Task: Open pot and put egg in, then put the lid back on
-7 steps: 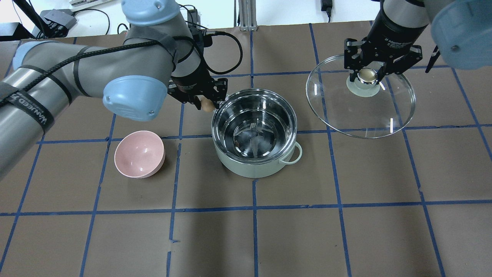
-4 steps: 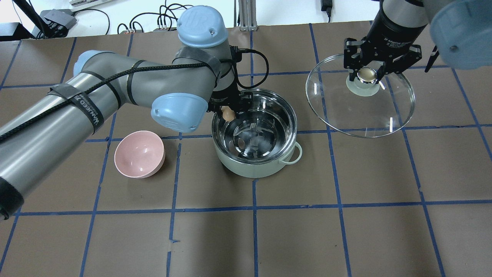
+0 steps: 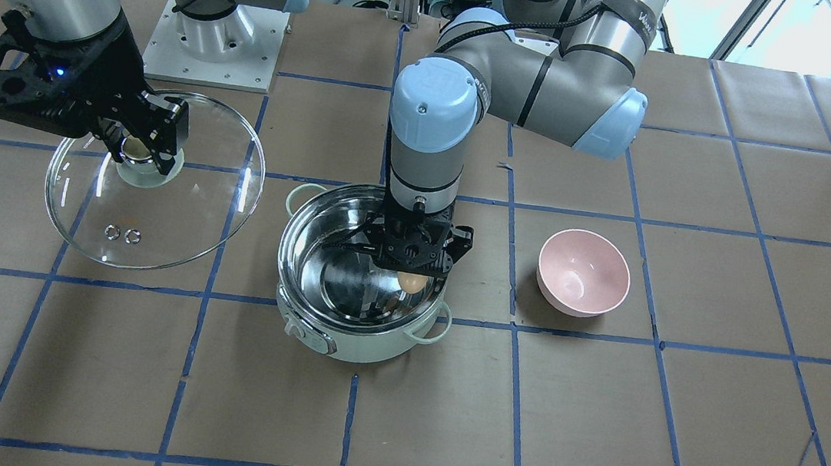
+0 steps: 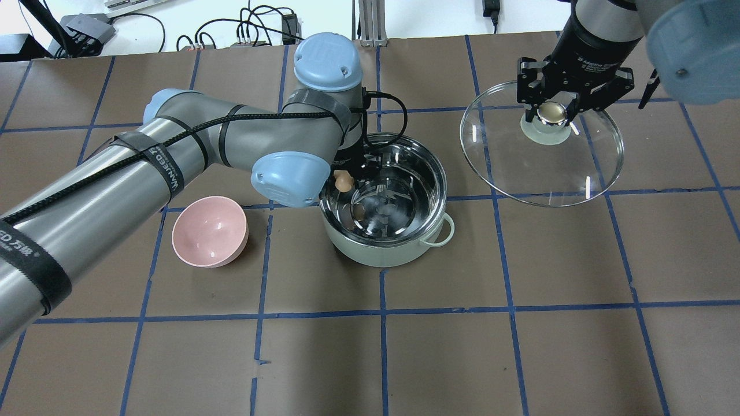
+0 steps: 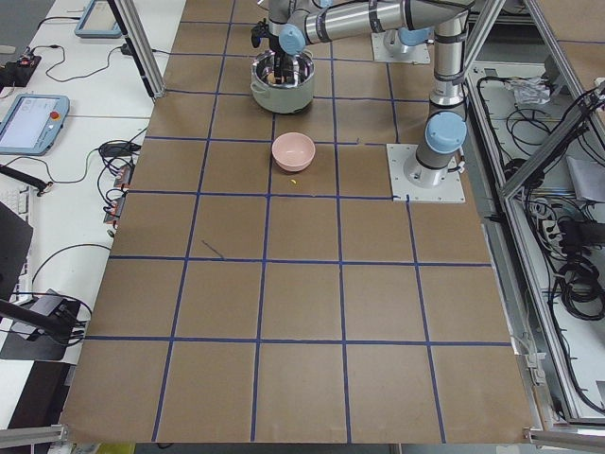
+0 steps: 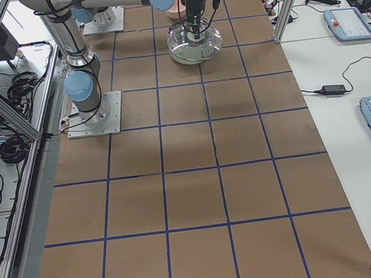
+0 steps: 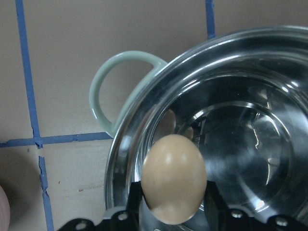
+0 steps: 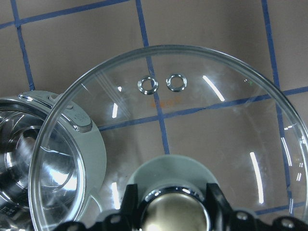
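The mint-green pot stands open at the table's middle, its steel inside bare; it also shows in the front view. My left gripper is shut on the tan egg and holds it over the pot's left inner edge. The egg shows in the front view and in the left wrist view. My right gripper is shut on the knob of the glass lid, held in the air to the right of the pot. The lid also shows in the front view and the right wrist view.
A pink bowl sits left of the pot, also in the front view. Blue tape lines grid the brown table. Cables lie along the far edge.
My left arm has swung right, carrying the egg from beside the pot's far-left rim to over the pot's inside. The right arm and lid have not moved.
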Controlling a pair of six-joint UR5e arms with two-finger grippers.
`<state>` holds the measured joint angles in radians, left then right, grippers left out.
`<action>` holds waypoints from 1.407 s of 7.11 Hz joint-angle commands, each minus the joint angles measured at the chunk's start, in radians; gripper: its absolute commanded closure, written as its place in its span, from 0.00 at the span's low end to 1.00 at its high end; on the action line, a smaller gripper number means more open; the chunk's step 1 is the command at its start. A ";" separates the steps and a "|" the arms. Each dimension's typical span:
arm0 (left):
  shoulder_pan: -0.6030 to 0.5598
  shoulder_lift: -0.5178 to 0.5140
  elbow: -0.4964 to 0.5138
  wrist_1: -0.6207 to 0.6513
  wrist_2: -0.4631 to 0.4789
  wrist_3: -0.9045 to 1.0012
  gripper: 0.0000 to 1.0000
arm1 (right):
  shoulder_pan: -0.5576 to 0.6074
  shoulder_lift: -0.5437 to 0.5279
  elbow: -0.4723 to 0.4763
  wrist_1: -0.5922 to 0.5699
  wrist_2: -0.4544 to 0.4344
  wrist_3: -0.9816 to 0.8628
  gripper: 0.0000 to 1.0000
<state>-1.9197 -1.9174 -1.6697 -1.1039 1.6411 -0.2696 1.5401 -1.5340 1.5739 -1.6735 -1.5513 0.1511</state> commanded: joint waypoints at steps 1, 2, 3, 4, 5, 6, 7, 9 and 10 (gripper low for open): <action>-0.001 0.010 -0.001 0.003 0.002 0.013 0.10 | 0.000 0.000 0.002 0.000 -0.001 0.001 0.78; 0.013 0.041 0.017 -0.008 0.011 0.070 0.05 | 0.000 0.000 0.002 0.000 -0.001 0.001 0.78; 0.055 0.091 0.021 -0.048 0.020 0.088 0.02 | 0.000 0.000 0.002 0.001 -0.003 0.002 0.78; 0.127 0.142 0.022 -0.110 0.011 0.093 0.00 | 0.000 0.000 0.002 0.000 -0.003 0.002 0.78; 0.187 0.196 0.022 -0.185 0.009 0.131 0.00 | 0.000 0.000 0.002 0.001 -0.003 0.001 0.78; 0.226 0.246 0.024 -0.277 0.009 0.163 0.00 | 0.000 0.000 0.003 0.000 -0.003 0.002 0.78; 0.272 0.315 0.040 -0.372 0.009 0.206 0.00 | 0.000 0.000 0.003 0.001 -0.003 0.002 0.78; 0.352 0.369 0.100 -0.510 -0.006 0.245 0.00 | 0.000 0.000 0.003 0.003 -0.001 0.002 0.78; 0.363 0.371 0.100 -0.510 -0.026 0.245 0.00 | 0.000 0.000 0.005 0.003 -0.001 0.002 0.78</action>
<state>-1.5803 -1.5578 -1.5802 -1.5897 1.6346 -0.0309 1.5401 -1.5340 1.5774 -1.6711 -1.5526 0.1530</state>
